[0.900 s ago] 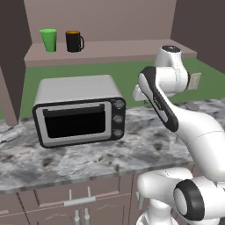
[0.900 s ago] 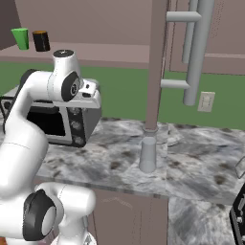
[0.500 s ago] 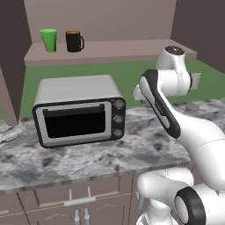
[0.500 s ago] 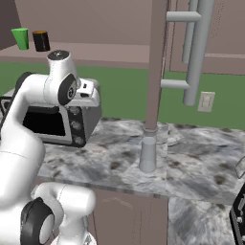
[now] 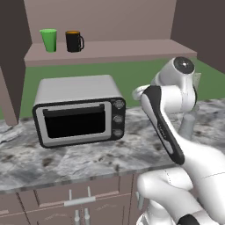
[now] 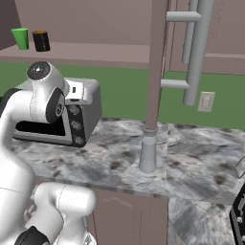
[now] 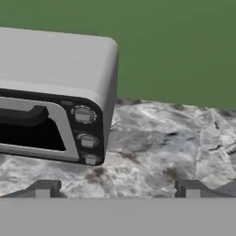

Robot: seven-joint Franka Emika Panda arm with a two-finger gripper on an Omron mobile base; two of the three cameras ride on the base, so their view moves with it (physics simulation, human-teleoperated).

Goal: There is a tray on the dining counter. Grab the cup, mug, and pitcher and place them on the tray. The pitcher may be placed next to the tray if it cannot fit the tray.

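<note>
A bright green cup (image 5: 48, 40) (image 6: 20, 38) and a black mug (image 5: 74, 41) (image 6: 41, 41) with an orange inside stand side by side on a high brown shelf, far behind the arm. On the marbled counter the pale grey pitcher (image 6: 148, 154) stands upright at the foot of a brown post, and the arm partly hides the pitcher (image 5: 188, 125) in the left base view. My gripper (image 7: 117, 189) is open, its fingertips (image 7: 44, 189) wide apart with nothing between them. It looks down over the counter beside the toaster oven. The tray and the dining counter are out of view.
A silver toaster oven (image 5: 79, 114) (image 6: 81, 112) (image 7: 55, 92) takes up the left part of the marbled counter (image 5: 88, 160) (image 7: 161, 147). A brown post (image 6: 157, 62) and grey pipes (image 6: 198, 52) rise behind the pitcher. Cabinet drawers (image 5: 74, 200) run below the counter's front edge.
The arm's upper joint has shifted a little, right in the left base view and left in the right base view. Cup, mug, pitcher and toaster oven have stayed put.
</note>
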